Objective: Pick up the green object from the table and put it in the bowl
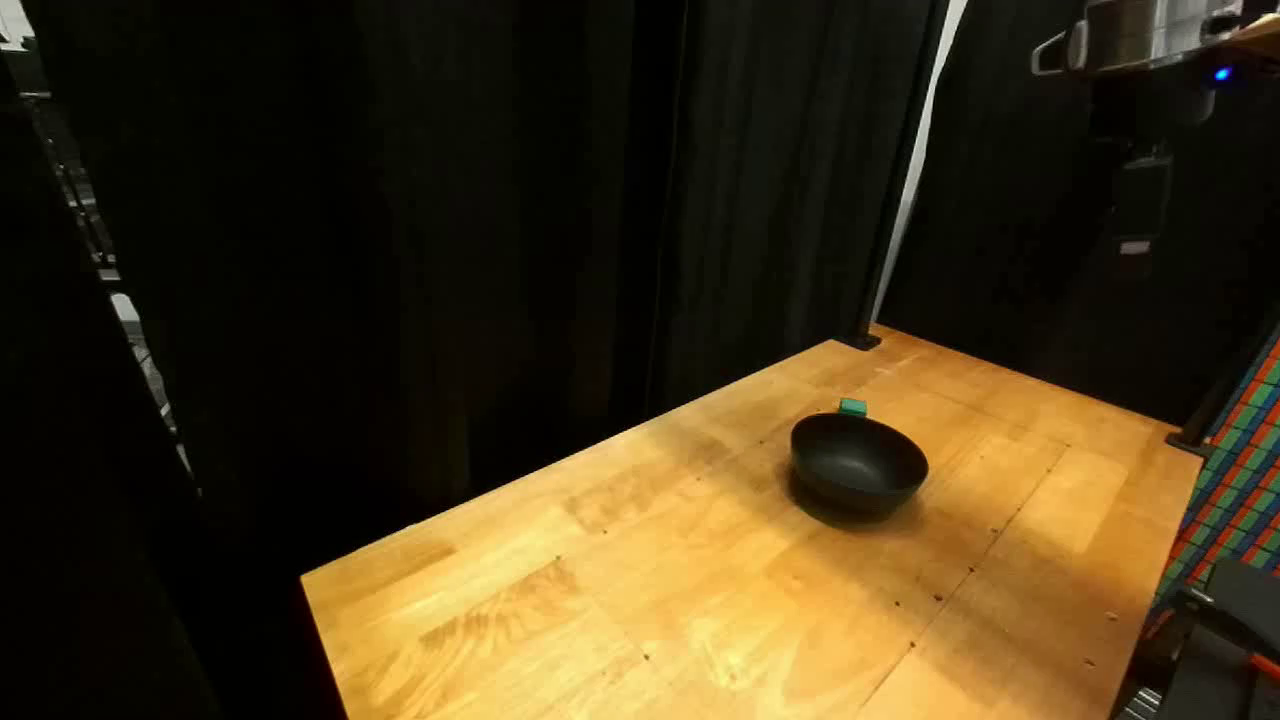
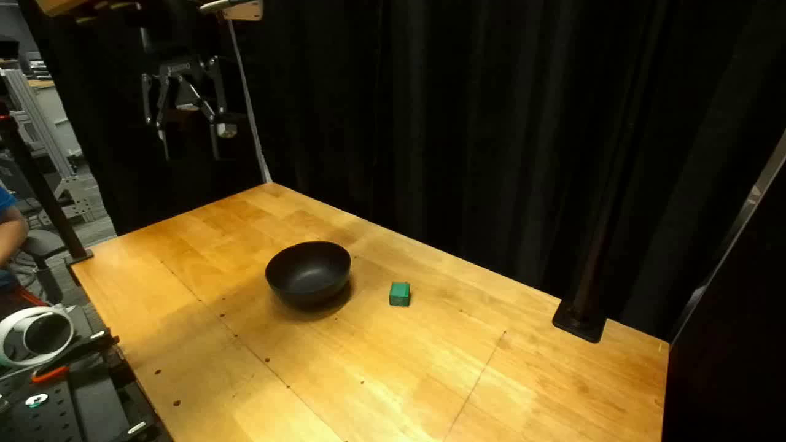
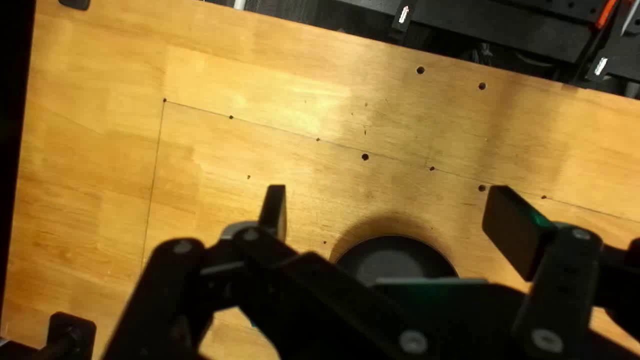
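Note:
A small green block, the green object, lies on the wooden table [image 2: 430, 362], beside the black bowl and apart from it. The green object shows in both exterior views [image 1: 852, 407] [image 2: 400, 294]. In the wrist view only a teal sliver of it [image 3: 253, 323] shows past the gripper's linkage. The black bowl [image 1: 860, 465] stands upright and looks empty in both exterior views [image 2: 309, 276]. In the wrist view the bowl [image 3: 392, 257] is partly hidden by the gripper. My gripper [image 2: 190, 147] is open and empty, high above the table. Its fingers are wide apart in the wrist view [image 3: 387, 207].
Black posts stand on base plates [image 2: 579, 319] [image 1: 1187, 443] at the table's edges. Black curtains [image 2: 460, 123] hang around the table. A dark perforated plate with a white ring [image 2: 46, 336] on it lies beside one edge. A person's arm [image 2: 11, 236] shows at the picture's edge.

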